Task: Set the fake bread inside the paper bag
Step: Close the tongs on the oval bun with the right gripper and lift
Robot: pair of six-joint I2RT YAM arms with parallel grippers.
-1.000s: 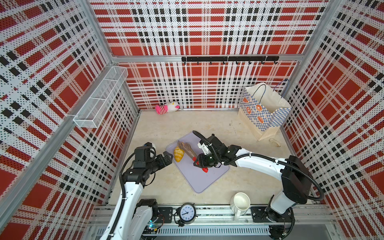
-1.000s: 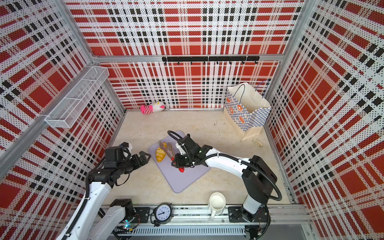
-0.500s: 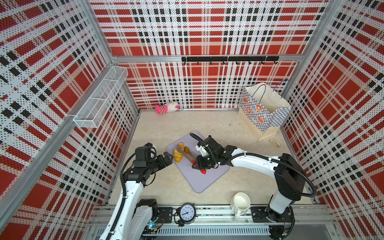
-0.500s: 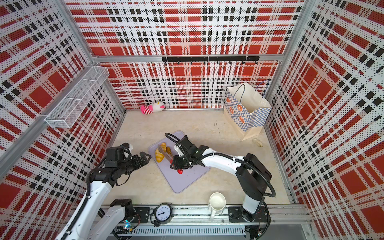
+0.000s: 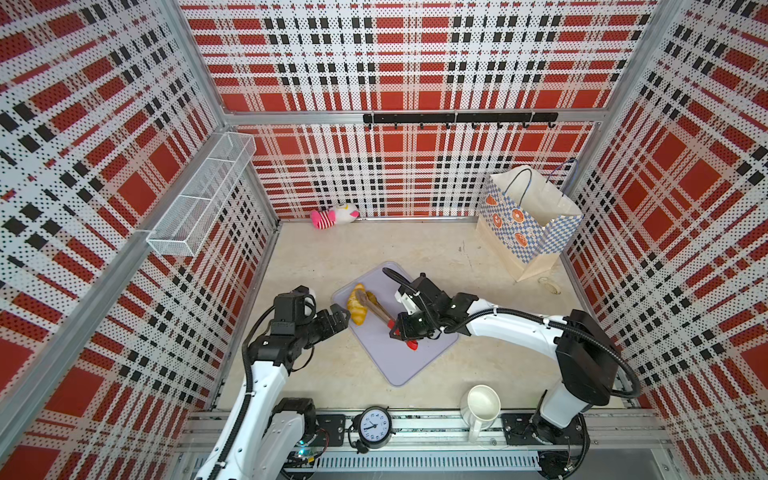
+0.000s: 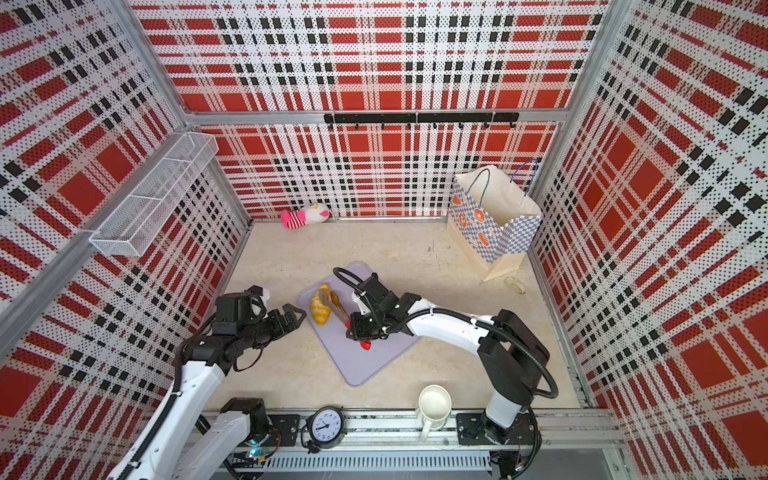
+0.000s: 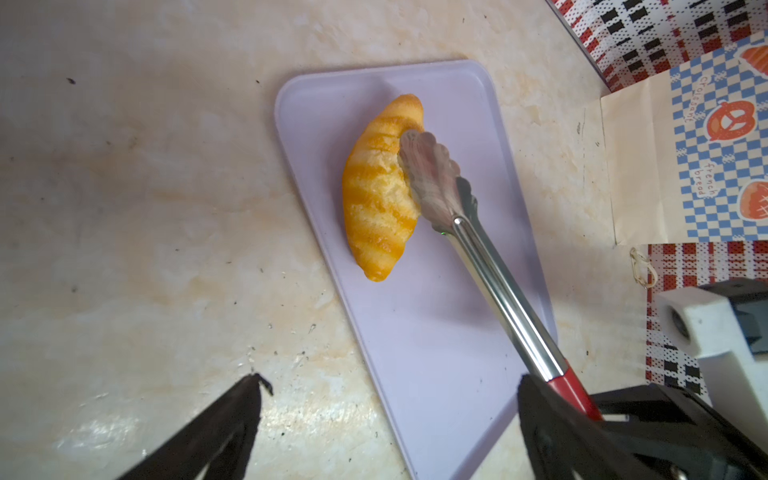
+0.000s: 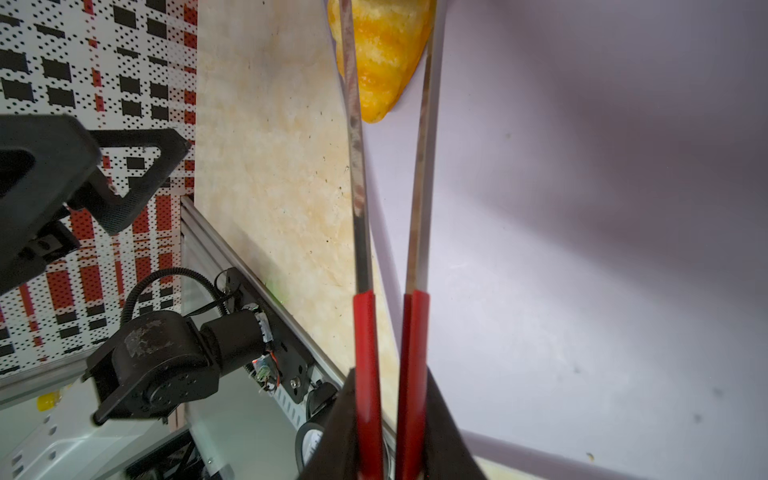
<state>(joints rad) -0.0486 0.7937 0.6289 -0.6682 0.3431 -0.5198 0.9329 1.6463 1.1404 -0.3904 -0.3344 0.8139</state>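
Beige marbled tabletop (image 5: 332,249) is seen beneath both arms. Well beyond the right gripper (image 5: 404,328), against the far right corner, the paper bag (image 5: 528,220) is stood upright with its mouth open. A lilac tray (image 5: 395,365) is laid directly under the right gripper. The left gripper (image 5: 341,317) is spread wide and empty, just beside the tray's edge. The right gripper's jaws are pressed in on the red handles of metal tongs (image 7: 490,266), which are gripped. The fake bread (image 7: 380,187), a single striped golden croissant, is found on the tray ahead of both grippers, flanked by the tongs' blades; whether it is pinched cannot be told.
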